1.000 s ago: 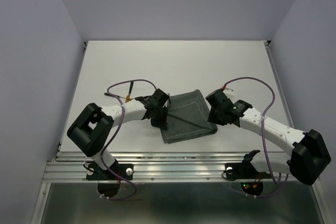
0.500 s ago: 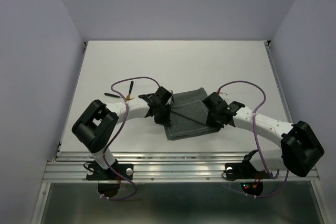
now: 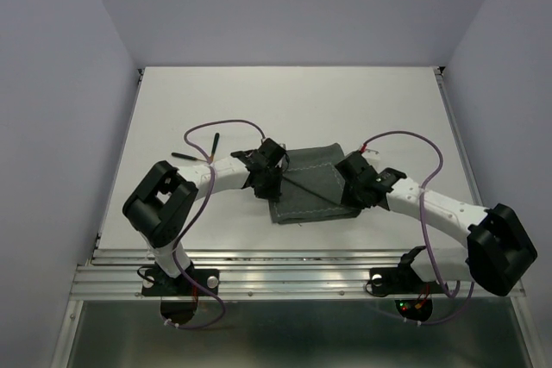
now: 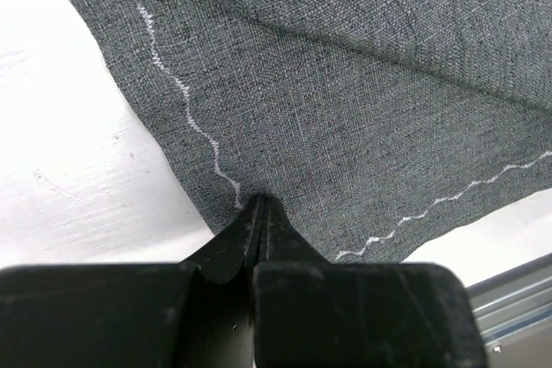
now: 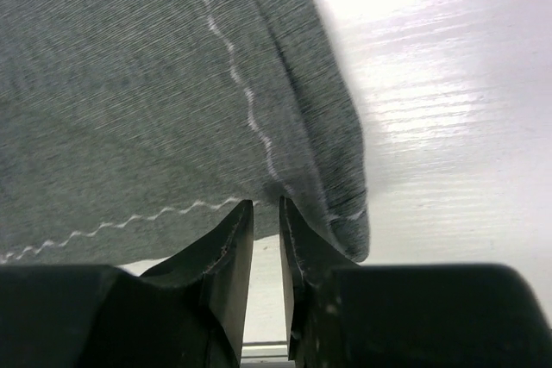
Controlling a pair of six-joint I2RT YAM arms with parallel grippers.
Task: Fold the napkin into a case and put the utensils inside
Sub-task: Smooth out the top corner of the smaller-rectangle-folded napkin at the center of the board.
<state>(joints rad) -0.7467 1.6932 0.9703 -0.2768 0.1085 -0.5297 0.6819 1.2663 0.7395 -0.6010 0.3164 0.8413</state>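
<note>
The napkin (image 4: 345, 109) is matt, finely woven cloth with pale thread stitching. The bench (image 5: 448, 84) is smooth, white, faintly grained and slightly glossy. Its front rail (image 3: 285, 275) is ribbed bare metal.

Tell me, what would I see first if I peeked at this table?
A dark grey napkin lies folded in the middle of the white table. The left gripper pinches one edge of it, and the right gripper sits at the opposite edge with its jaws slightly apart.
</note>
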